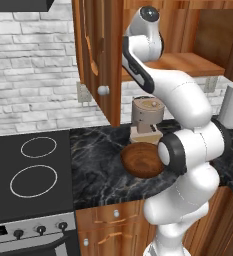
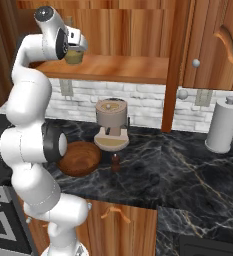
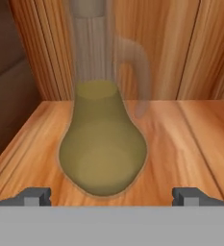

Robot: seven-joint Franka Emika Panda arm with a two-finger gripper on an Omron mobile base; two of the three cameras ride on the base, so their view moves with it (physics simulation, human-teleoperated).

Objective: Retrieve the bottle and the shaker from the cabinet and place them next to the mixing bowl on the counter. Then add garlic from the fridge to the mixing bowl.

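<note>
A glass bottle (image 3: 103, 149) with olive-yellow liquid and a clear handle stands on the cabinet shelf (image 3: 190, 139). My gripper (image 3: 112, 196) is open, with one fingertip on each side of the bottle's base and a gap on both sides. In the right base view the gripper (image 2: 76, 49) reaches into the cabinet at the bottle (image 2: 74, 56). A brown wooden mixing bowl (image 2: 79, 158) (image 1: 142, 160) sits on the dark marble counter (image 2: 178, 165). A small dark shaker (image 2: 115, 162) stands just right of the bowl. The garlic and the fridge are out of view.
A tan coffee machine (image 2: 112, 122) (image 1: 146, 117) stands behind the bowl. A paper towel roll (image 2: 223, 125) (image 1: 231, 106) is at the right. The open cabinet door (image 1: 100, 55) hangs left of the arm. The stove (image 1: 28, 170) lies left of the counter.
</note>
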